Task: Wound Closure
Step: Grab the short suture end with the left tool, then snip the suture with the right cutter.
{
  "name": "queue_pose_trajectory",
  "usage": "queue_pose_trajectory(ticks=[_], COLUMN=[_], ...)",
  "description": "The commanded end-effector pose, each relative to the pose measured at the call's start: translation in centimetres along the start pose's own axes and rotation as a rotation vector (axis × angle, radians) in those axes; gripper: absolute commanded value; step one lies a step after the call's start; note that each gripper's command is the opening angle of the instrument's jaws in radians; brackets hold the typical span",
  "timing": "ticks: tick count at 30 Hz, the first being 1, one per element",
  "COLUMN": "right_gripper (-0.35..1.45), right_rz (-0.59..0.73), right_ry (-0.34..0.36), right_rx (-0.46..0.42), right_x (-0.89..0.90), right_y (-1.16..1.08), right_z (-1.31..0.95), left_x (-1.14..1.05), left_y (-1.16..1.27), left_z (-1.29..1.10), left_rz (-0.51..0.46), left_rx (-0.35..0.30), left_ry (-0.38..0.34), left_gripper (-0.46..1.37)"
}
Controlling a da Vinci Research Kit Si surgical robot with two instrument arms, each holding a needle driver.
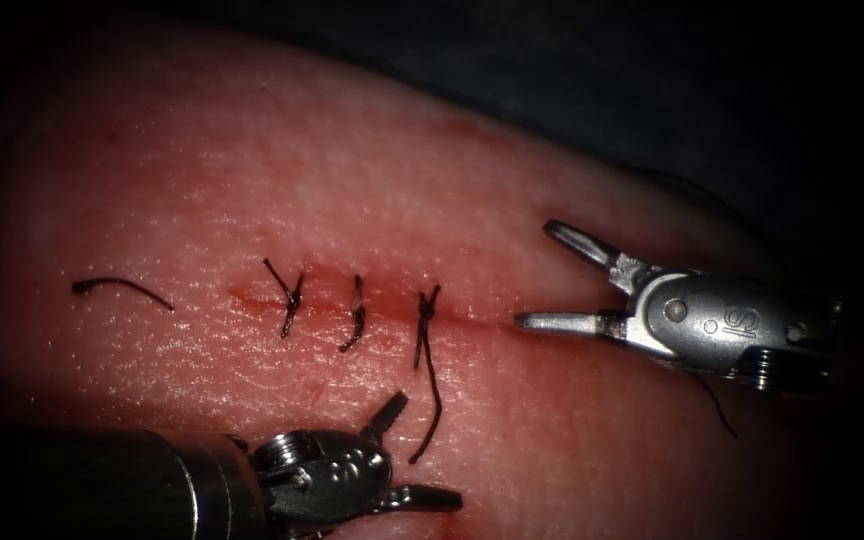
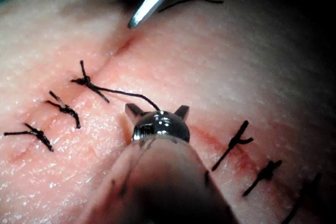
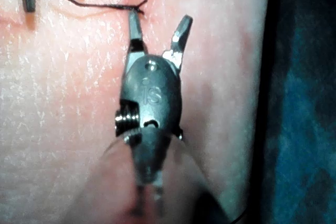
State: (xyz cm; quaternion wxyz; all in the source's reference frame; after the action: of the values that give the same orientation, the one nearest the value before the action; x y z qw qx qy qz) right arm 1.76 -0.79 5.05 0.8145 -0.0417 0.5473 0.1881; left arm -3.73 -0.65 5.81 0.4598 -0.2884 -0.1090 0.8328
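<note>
My right pincer sits on the right of the cut, jaws spread wide, pinching nothing; its lower jaw lies level with the cut line, tip pointing left at the nearest knot. My left pincer is below the cut, jaws also spread, empty, tips pointing right and up toward the long thread tail.

Three knotted stitches cross the cut on the tissue: left stitch, middle stitch, right stitch. Each runs roughly up-down, across the cut's left-right axis. The right one has the long tail, trailing down from the knot and ending just beside my left pincer. My guess is both pincers are parked open around that last knot because the tail there is untrimmed while the other two are short.

A loose cut thread end lies on the tissue well left of the stitches, long axis left-right, slightly arched. Another bit of thread hangs under my right pincer's wrist.

Can't spot the needle. Red fluid stains the cut around the left stitch.
</note>
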Motion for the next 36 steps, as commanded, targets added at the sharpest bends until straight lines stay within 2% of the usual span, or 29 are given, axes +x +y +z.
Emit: queue_pose_trajectory(ticks=[1,2,4,9,10,17,25,36], right_gripper=[0.84,0.84,0.84,0.84,0.85,0.83,0.86,1.14], right_rz=[0.0,0.0,0.0,-0.006,-0.005,-0.011,-0.053,-0.184], right_ry=[0.0,-0.001,-0.001,-0.002,0.001,0.007,0.032,-0.014], right_rx=[-0.001,-0.003,-0.004,-0.004,-0.005,0.016,0.095,0.182], right_x=[0.0,0.0,0.0,0.0,0.01,0.02,-0.06,-0.23], right_y=[0.0,0.0,0.0,-0.01,-0.01,-0.07,-0.2,-0.48], right_z=[0.0,0.0,0.0,0.0,0.0,0.04,0.1,0.19], left_x=[0.0,0.0,0.01,0.0,0.0,0.0,0.1,0.19], left_y=[0.01,0.02,0.01,-0.03,-0.03,-0.11,-0.19,-0.27], left_z=[0.0,0.01,0.01,0.02,0.02,-0.02,-0.1,-0.18], left_rz=[-0.012,-0.012,-0.012,-0.007,-0.006,-0.002,-0.009,0.001], left_rx=[-0.001,-0.001,0.0,-0.015,-0.035,-0.059,-0.072,-0.077], left_ry=[-0.004,-0.007,-0.007,-0.031,-0.041,-0.043,-0.049,-0.047], left_gripper=[0.07,-0.02,-0.35,-0.35,-0.35,-0.35,-0.35,-0.35])
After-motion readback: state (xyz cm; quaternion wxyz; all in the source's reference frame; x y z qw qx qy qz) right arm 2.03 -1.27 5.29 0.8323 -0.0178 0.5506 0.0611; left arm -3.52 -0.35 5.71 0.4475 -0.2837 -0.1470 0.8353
